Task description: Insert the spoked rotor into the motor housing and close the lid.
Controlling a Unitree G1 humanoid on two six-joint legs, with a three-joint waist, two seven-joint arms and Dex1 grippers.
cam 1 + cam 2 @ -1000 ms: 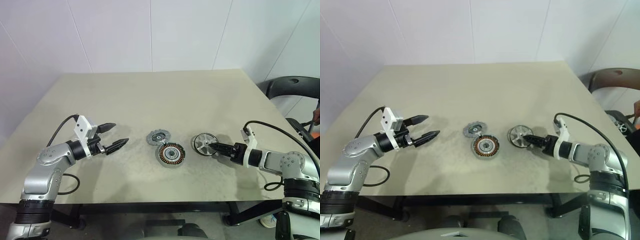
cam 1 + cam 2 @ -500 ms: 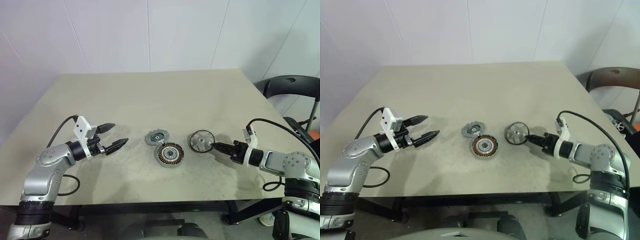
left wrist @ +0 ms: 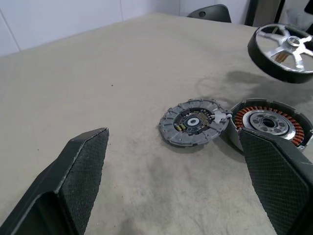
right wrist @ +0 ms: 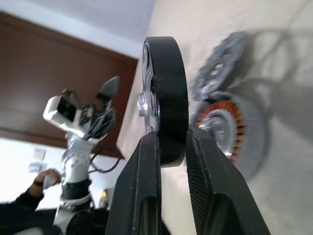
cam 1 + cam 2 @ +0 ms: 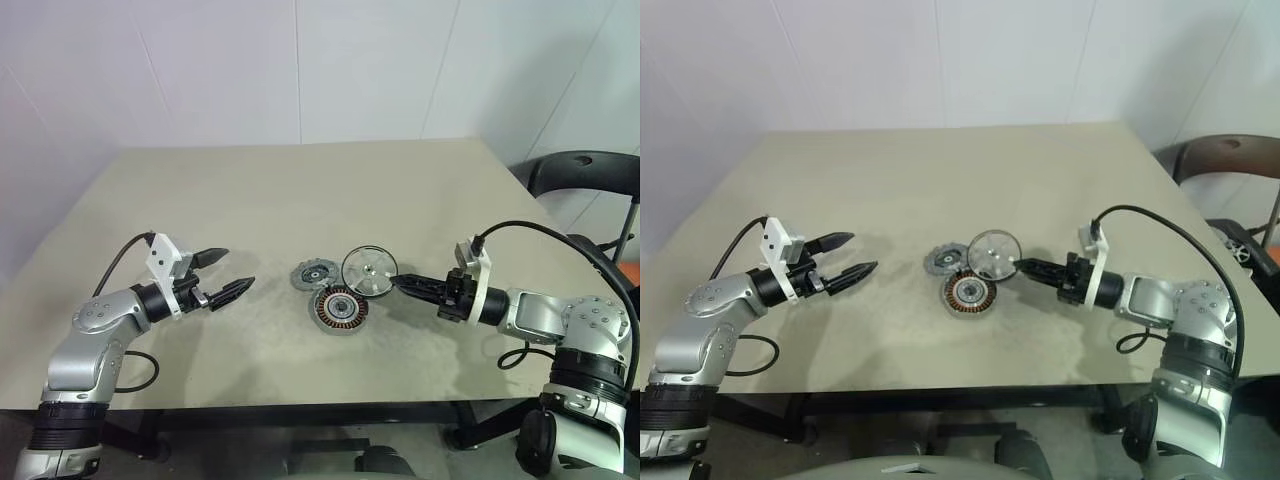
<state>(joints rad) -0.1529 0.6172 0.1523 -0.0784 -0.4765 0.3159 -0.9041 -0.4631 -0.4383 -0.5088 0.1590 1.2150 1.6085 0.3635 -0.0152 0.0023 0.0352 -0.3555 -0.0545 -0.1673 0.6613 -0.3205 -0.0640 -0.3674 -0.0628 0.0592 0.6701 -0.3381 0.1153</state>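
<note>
Two round parts lie at mid-worktop (image 5: 300,190), with nothing between them and either arm. Going from the left, we see the left end effector (image 5: 228,272) hovering above the surface with its fingers spread wide and empty, well apart from the parts. Next comes the lid (image 5: 316,274), a grey disc with cut-out holes and a dark centre, lying flat. Just beside it, touching its edge, sits the motor housing (image 5: 340,308), copper windings ringing a silver centre. Raised over these two hangs the spoked rotor (image 5: 369,271), a black ring with silvery spokes, tilted only slightly. A second ago we saw it resting flat on the worktop to the right of the housing; it has since been lifted and carried left. Its rim is pinched by the right end effector (image 5: 393,282), fingers narrowed on it. A dark chair (image 5: 585,175) stands beyond the right corner.
</note>
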